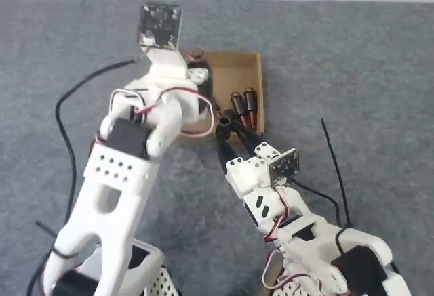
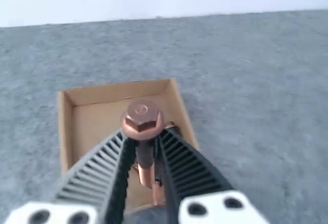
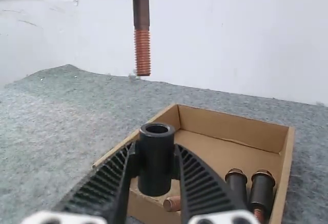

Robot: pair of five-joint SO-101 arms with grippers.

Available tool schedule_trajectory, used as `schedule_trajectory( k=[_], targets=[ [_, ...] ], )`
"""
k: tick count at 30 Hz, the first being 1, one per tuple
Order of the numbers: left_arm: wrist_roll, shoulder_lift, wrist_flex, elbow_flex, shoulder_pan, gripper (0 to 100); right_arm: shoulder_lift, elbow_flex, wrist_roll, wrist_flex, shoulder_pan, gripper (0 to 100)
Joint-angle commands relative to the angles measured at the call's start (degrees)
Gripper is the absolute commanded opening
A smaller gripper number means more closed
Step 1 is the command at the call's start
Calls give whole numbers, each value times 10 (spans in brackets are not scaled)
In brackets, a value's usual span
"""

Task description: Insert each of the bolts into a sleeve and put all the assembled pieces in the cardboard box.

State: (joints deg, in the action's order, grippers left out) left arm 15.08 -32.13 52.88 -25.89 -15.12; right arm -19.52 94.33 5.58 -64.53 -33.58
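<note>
Bolt held in left end effector, threads down, above sleeve gripped upright in right end effector

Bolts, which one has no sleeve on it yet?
The bolt clamped in the left gripper: its copper thread hangs bare. The two bolts side by side in the cardboard box each sit in a dark sleeve.

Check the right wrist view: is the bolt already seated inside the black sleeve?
No, the bolt hangs in the air above the sleeve, with clear space between its threaded tip and the sleeve's open top.
</note>
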Motion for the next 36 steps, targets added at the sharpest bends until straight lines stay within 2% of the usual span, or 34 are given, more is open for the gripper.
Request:
schedule_trajectory(
  k=[1, 10, 14, 18, 27, 33, 36],
  targets=[
    [-2, -58, 4, -8, -25, 13, -24, 11, -11, 3, -5, 6],
    [-2, -141, 3, -80, -83, 13, -24, 11, -12, 3, -5, 6],
    [1, -168, 4, -101, -85, 13, -24, 11, -12, 3, -5, 6],
    [47, -186, 4, -121, -85, 13, -24, 11, -13, 3, -5, 6],
    [50, -186, -1, -137, -85, 13, -24, 11, -13, 3, -5, 6],
    [49, -186, -69, -180, -85, 13, -24, 11, -13, 3, -5, 6],
    [49, -186, -70, -181, -85, 13, -24, 11, -13, 3, -5, 6]
  ],
)
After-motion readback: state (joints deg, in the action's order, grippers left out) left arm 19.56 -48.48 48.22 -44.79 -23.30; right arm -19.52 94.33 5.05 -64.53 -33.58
